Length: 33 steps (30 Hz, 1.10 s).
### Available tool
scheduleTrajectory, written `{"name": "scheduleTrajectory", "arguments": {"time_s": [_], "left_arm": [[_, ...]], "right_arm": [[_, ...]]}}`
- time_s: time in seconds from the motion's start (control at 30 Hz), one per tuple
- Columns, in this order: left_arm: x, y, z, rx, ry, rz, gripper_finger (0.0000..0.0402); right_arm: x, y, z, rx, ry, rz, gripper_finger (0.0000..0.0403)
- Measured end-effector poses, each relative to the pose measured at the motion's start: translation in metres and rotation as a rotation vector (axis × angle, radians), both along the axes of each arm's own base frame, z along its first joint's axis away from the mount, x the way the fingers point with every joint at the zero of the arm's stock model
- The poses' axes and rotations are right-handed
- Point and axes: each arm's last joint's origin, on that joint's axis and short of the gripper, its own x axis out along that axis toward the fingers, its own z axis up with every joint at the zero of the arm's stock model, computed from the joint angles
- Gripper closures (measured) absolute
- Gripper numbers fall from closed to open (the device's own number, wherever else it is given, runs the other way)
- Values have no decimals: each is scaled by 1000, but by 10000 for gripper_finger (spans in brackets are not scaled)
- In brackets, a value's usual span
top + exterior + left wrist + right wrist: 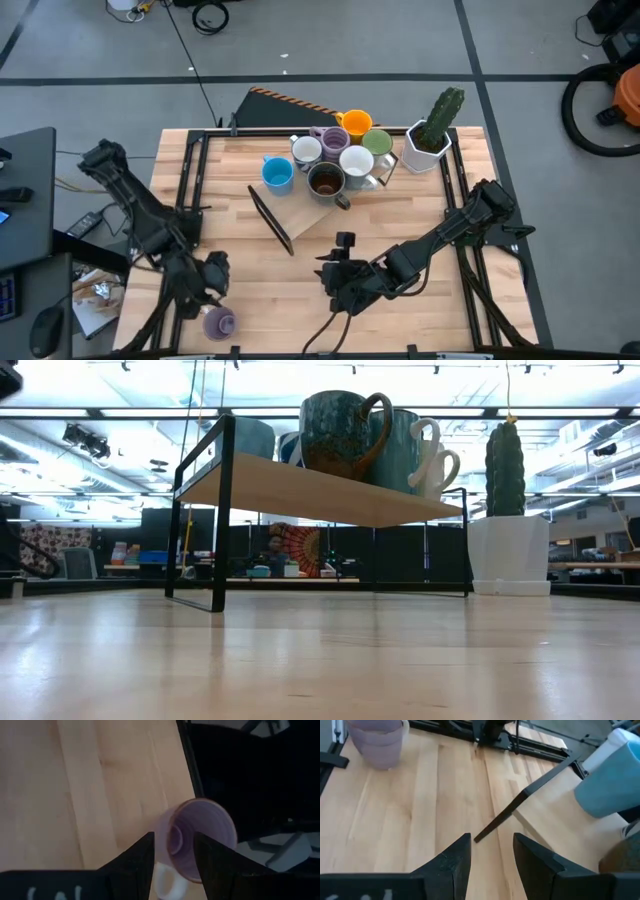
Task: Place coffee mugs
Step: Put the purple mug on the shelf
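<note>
left gripper [213, 300] fingers apart above purple mug [219, 322] at table edge [330, 349]; right gripper [335, 285] parted

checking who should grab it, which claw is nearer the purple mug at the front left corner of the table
Left. The left claw hovers right beside the purple mug, fingers open at its rim. The right claw sits near the table's middle front, well off to the mug's right.

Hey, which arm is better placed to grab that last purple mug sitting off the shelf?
Probably the left. Its end effector hovers right above the purple mug at the table's near left corner, open. The right end effector is mid-table, farther away.
</note>
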Motion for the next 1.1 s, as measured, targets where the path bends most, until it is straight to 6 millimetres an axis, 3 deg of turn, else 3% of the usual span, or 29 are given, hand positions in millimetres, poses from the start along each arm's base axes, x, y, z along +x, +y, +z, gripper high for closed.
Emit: {"name": "scheduleTrajectory", "arguments": {"time_s": [0.23,0.4,0.73,0.9,1.1], "left_arm": [[11,-32,5,168,96,-20,260],[18,-43,-8,297,141,-20,260],[25,-55,-34,369,229,-40,266],[28,-56,-39,395,222,-13,297],[33,-53,-39,406,207,8,367]], "right_arm": [[2,1,0,-7,-18,14,250],[4,-1,2,-33,-27,35,250],[11,-13,1,-50,-15,17,250],[13,-18,1,-52,-12,10,250],[14,-20,1,-56,-10,8,250]]}}
